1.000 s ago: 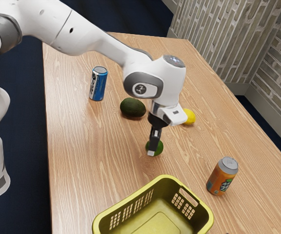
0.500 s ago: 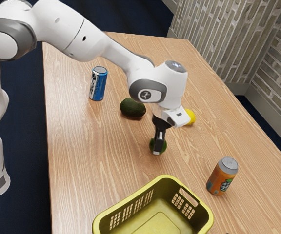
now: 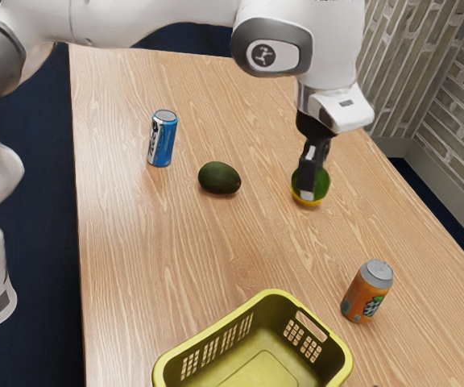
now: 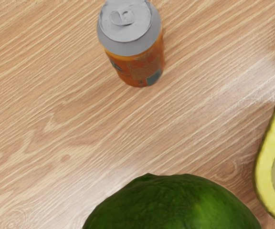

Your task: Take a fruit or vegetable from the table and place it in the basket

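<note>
Wood-grained table: upright blue can, dark avocado, mostly hidden yellow fruit, upright orange can, yellow-green basket.

The exterior view looks down at a slant from the arm's side, far enough back to take in most of the wooden table, with the white arm entering at upper left and a brick wall at upper right. The wrist view looks steeply down (close enough that the green fruit looms large). Both share the orange soda can, part of the yellow basket and the tabletop between them.
</note>
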Robot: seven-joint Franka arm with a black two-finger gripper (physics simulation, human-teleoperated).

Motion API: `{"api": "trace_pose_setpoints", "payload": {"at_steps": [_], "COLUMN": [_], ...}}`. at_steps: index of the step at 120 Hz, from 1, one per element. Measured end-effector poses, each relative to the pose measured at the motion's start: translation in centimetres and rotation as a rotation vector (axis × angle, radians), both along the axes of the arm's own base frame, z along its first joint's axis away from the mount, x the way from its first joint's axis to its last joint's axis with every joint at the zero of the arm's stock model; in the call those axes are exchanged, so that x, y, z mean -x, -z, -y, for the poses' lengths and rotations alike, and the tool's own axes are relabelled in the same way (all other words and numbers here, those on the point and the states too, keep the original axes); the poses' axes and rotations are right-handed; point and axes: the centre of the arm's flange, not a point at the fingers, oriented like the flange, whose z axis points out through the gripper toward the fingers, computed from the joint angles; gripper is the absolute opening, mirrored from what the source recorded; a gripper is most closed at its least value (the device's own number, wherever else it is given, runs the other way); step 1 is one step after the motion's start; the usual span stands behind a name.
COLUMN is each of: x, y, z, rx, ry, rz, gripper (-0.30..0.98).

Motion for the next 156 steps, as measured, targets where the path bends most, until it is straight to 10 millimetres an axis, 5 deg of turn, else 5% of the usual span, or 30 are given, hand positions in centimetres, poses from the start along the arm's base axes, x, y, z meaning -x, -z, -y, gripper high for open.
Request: {"api": "trace_pose_setpoints", "payload": {"at_steps": [26,39,49,58,69,78,89,98,109,119,127,133,140,156], "x": [12.9,20.3,25.9,30.6,32.4,28.2,18.3,9.5,1.0,-2.8,-4.0,-4.3,-4.3,-2.8], "y": [-0.5,2.3,5.6,6.7,7.2,7.1,7.1,7.6,8.8,8.8,8.7,8.6,8.4,8.1], "z": [16.6,23.2,27.6,30.5,31.7,29.9,23.6,15.5,2.9,-7.7,-13.1,-15.0,-14.8,-7.5], "rx": [-0.038,-0.084,-0.119,-0.128,-0.125,-0.112,-0.095,-0.083,-0.065,-0.045,-0.034,-0.03,-0.028,-0.032], "ry": [0.345,0.51,0.63,0.721,0.75,0.669,0.462,0.249,-0.018,-0.215,-0.313,-0.347,-0.344,-0.218], "rz": [-0.067,-0.119,-0.143,-0.137,-0.129,-0.126,-0.134,-0.146,-0.158,-0.153,-0.148,-0.143,-0.137,-0.129], "gripper": [0.18,0.19,0.18,0.18,0.19,0.19,0.2,0.2,0.2,0.2,0.2,0.2,0.21,0.2]}}
